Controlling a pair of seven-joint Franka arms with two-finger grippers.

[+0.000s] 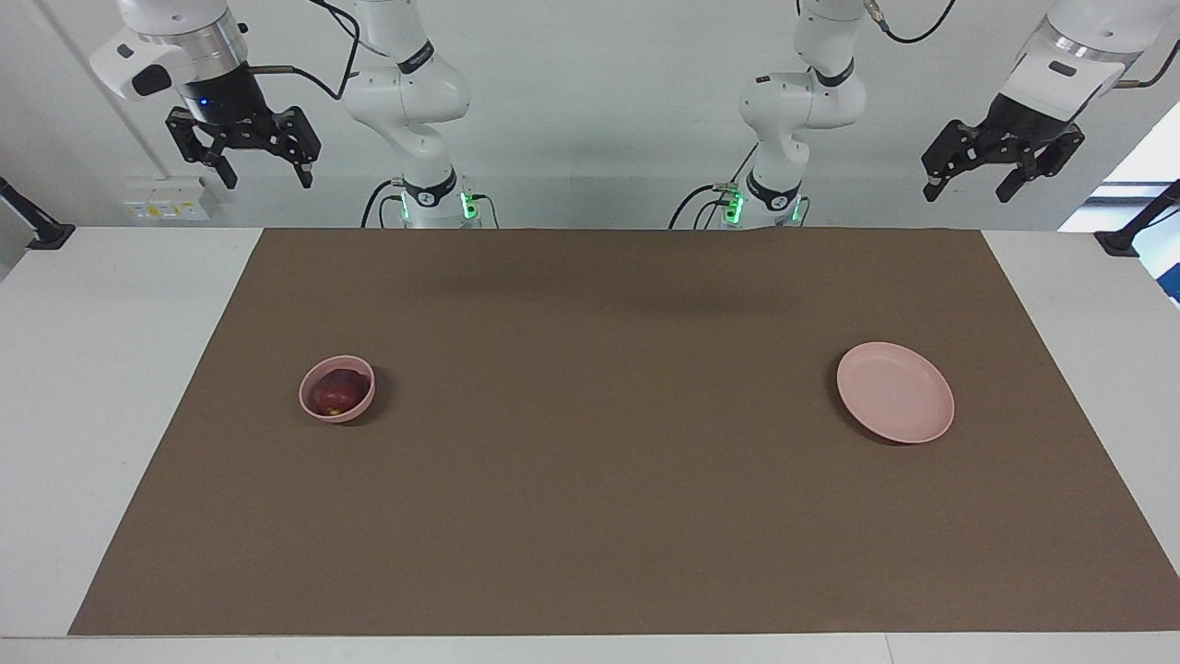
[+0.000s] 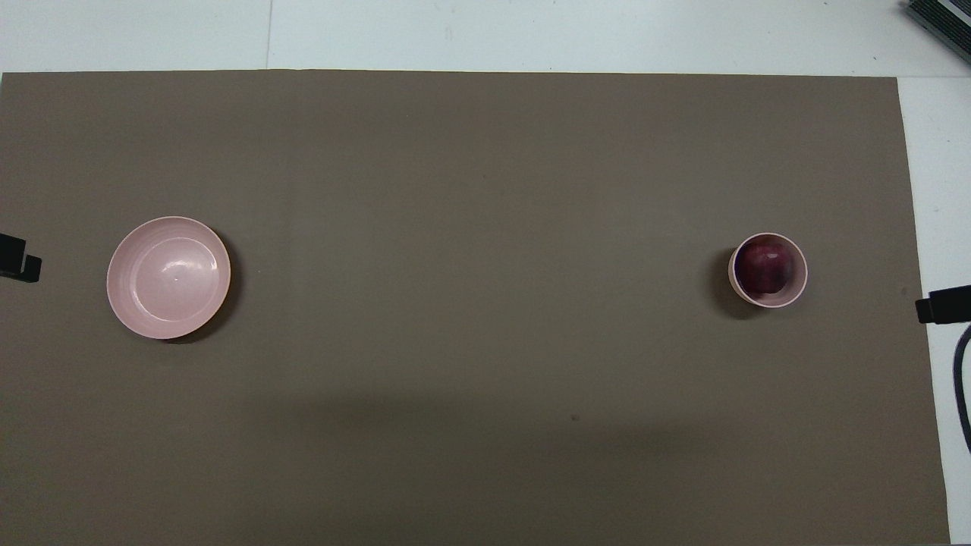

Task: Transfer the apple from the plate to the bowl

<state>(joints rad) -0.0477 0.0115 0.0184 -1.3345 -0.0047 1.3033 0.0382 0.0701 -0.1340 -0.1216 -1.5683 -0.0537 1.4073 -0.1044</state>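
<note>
Both grippers' fingers stood spread wide and empty: the right gripper (image 1: 263,173) and left gripper (image 1: 970,191) hung high. The apple (image 1: 335,392) sat inside the bowl (image 1: 315,409), well apart from the bare plate (image 1: 895,392) on the brown mat (image 1: 608,461).

No legible text, label, brand or number anywhere.

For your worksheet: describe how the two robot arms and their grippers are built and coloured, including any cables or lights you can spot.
Both arms are glossy white with rounded joints and black rings between segments. Green lights glow at each base. Black cables loop along the upper links. The right gripper is black with two fingers, under a silver collar with a small blue light. The left gripper is a matching black, on a white and grey wrist.
</note>
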